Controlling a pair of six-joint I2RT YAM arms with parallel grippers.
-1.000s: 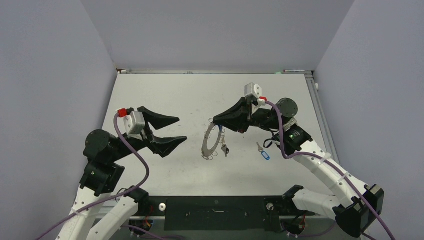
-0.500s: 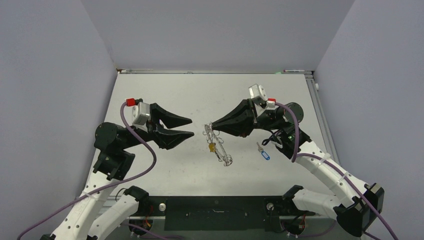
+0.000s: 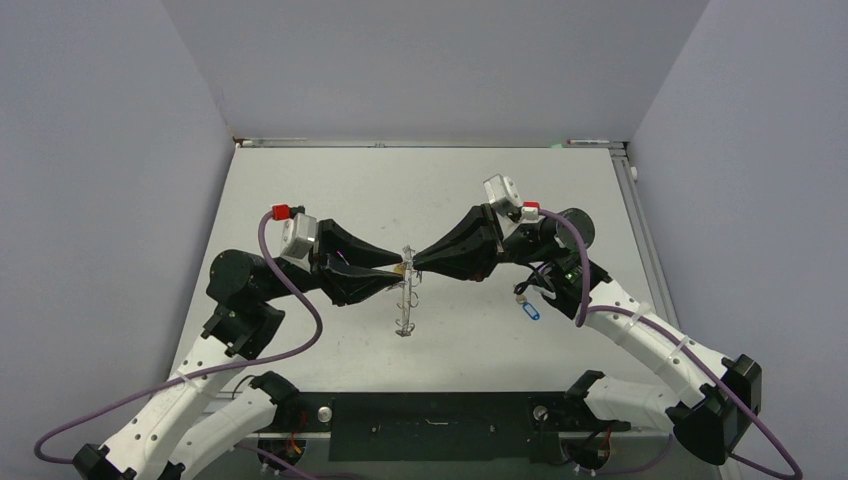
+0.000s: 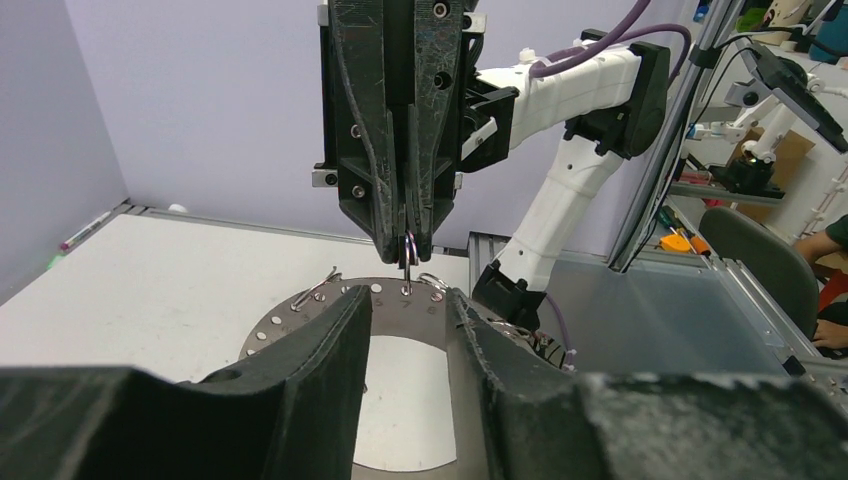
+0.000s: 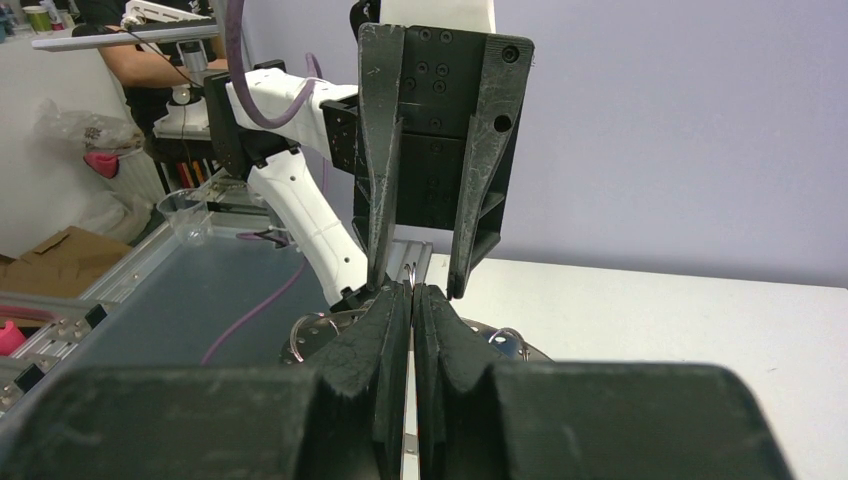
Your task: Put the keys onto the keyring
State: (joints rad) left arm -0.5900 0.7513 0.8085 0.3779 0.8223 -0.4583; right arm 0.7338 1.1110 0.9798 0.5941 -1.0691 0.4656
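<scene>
A: Where's the keyring (image 3: 405,310)?
B: Mid-frame, hanging edge-on, its top pinched in the right gripper (image 3: 416,264)
A: And the left gripper (image 3: 400,270)?
B: Fingers spread, straddling the ring; one blue-tagged key (image 3: 531,310) lies lower right

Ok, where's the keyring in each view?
Top: keyring hangs mid-table between left tool and right tool.
Left wrist: keyring low centre, behind the left tool.
Right wrist: keyring low, showing either side of the right tool.
Landmark: the shut right tool holding it.
</scene>
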